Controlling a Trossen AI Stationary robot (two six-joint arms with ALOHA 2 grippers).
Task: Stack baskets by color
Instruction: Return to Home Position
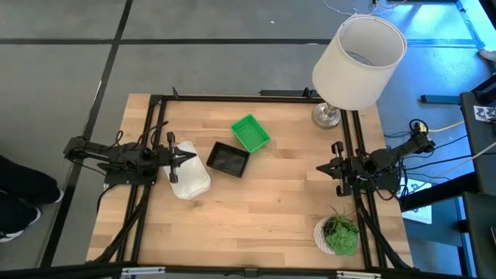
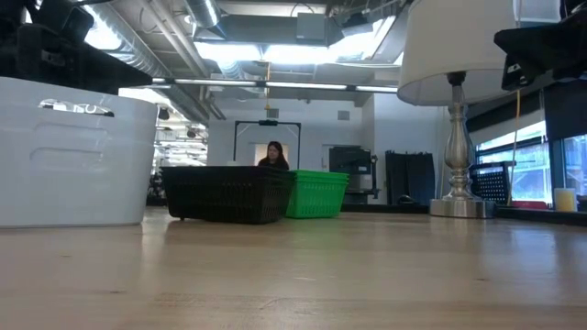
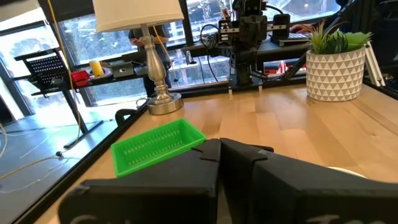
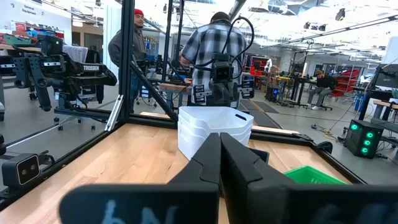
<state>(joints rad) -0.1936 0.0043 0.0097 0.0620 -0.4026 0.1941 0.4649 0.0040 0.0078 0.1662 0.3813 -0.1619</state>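
Three baskets rest on their bottoms on the wooden table. A white basket (image 1: 190,178) sits at the left, a black mesh basket (image 1: 229,160) right of it, and a green basket (image 1: 249,133) farther back. The low view shows the white basket (image 2: 73,151), the black basket (image 2: 229,192) and the green basket (image 2: 316,194) in a row. My left gripper (image 1: 191,157) is shut and hovers level over the white basket's far edge, touching nothing; its wrist view shows the green basket (image 3: 155,146) ahead. My right gripper (image 1: 319,167) is shut near the table's right side, facing the white basket (image 4: 214,130).
A lamp with a big white shade (image 1: 360,58) stands at the back right on a silver base (image 2: 456,206). A potted plant (image 1: 339,232) sits at the near right corner. A black frame (image 1: 232,98) rims the table. People stand beyond the table (image 4: 214,43).
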